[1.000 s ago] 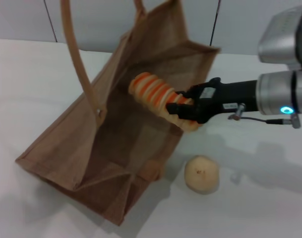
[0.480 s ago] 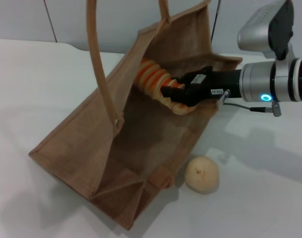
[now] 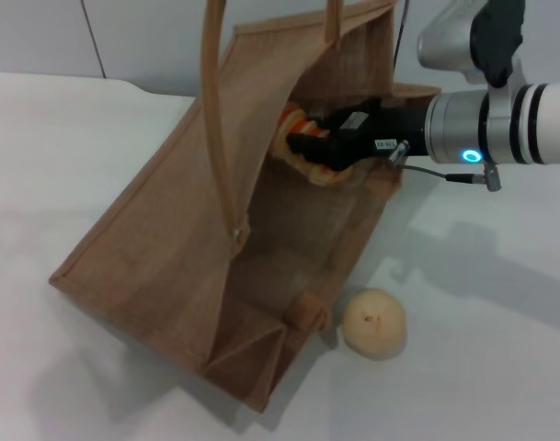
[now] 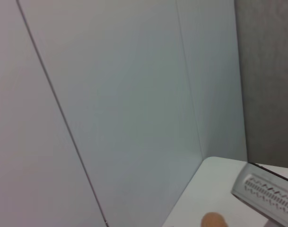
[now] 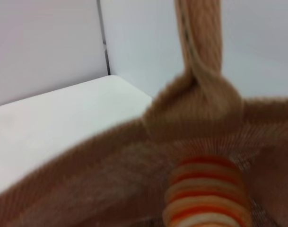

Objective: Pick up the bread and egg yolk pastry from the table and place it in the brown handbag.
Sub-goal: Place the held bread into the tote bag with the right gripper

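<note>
My right gripper (image 3: 318, 154), arm stretched leftward, is clamped on the bread (image 3: 296, 129) inside the bag (image 3: 160, 248); pastry (image 3: 374, 322) sits near-right on table (image 3: 482, 349).

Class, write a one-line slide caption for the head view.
Right gripper holds orange-and-cream striped bread inside tan woven handbag; round pale pastry waits on white table.
</note>
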